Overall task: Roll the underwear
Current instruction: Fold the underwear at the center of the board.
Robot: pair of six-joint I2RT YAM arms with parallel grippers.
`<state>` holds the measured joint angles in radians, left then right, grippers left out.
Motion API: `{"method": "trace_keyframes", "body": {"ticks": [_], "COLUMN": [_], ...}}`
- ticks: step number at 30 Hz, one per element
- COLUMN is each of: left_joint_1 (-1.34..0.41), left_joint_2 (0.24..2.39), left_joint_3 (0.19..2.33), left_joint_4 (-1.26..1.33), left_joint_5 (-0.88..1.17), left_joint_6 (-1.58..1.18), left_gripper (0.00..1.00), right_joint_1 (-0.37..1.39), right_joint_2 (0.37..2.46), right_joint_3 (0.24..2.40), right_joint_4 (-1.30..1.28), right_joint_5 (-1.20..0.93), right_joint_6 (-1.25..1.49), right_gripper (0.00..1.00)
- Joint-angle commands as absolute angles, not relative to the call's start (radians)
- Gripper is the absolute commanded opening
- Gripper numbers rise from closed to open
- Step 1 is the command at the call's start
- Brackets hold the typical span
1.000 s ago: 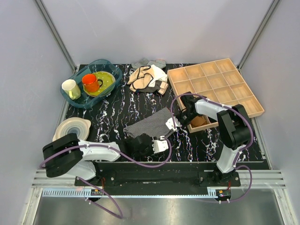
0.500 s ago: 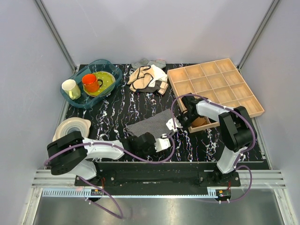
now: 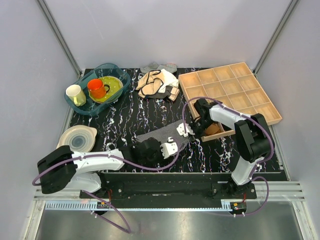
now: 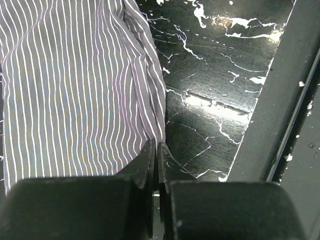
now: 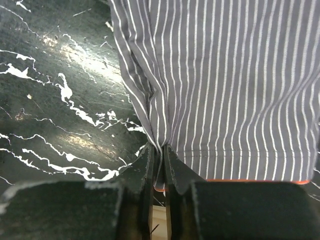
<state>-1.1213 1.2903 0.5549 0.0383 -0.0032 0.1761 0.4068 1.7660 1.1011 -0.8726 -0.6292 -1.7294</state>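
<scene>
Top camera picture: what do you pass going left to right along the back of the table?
First the cream cup → orange mug → beige-and-white garment → wooden tray.

We count two cups, a cream cup (image 3: 75, 95) and an orange cup (image 3: 96, 88), one green plate (image 3: 114, 86), one blue tub (image 3: 124, 79), one pale bowl (image 3: 77, 137), one wooden tray (image 3: 235, 85), one pinstriped underwear (image 3: 157, 134) and one beige-and-white garment (image 3: 156, 82).

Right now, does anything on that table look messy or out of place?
Only the beige garment, crumpled in a heap at the far edge. The striped underwear is puckered where the left gripper and right gripper pinch it.
</scene>
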Motion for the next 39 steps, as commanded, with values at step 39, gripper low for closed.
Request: {"method": "trace_keyframes", "body": {"ticks": [39], "left_joint_1": [-0.486], "left_joint_2": [1.523], "left_joint_3": [0.847], "left_joint_4": [-0.144], "left_joint_5": [0.282], "left_joint_6": [0.011], "left_gripper": [0.00], "right_joint_1": [0.426], "right_joint_2": [2.217], "right_joint_3": [1.841], "right_joint_4": [-0.955], "right_joint_5": [-0.565], "right_joint_6": [-1.067], "right_gripper": [0.11]}}
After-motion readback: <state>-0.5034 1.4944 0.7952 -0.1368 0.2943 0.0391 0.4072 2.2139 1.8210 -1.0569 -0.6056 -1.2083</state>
